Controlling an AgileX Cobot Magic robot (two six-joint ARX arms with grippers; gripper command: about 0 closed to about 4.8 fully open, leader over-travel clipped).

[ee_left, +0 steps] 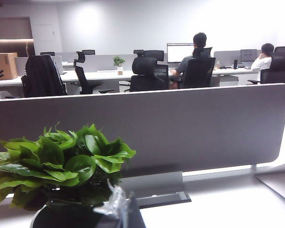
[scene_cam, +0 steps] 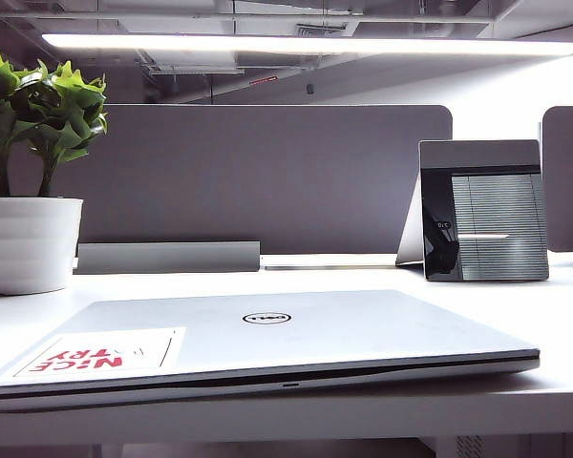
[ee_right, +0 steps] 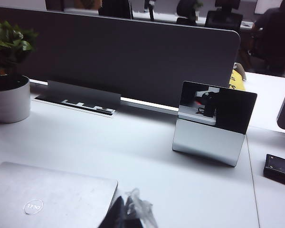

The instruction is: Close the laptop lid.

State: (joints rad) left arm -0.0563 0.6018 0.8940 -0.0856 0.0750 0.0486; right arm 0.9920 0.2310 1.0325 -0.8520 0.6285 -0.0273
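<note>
Lid (scene_cam: 267,329) sits flat on the laptop (scene_cam: 382,374) at the tabletop's front edge, so closing looks done; left fingers (ee_left: 121,209) and right fingers (ee_right: 128,213) are raised clear, both shut and empty, next only retract.

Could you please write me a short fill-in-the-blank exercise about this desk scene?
1. The laptop lid lies ____ on the laptop.
2. The sticker on the lid has ____ letters.
3. The potted plant stands in a ____ pot.
4. The left gripper hangs above the ____, and the right gripper is high above the table.

Missing words: shut; red; white; plant
</note>
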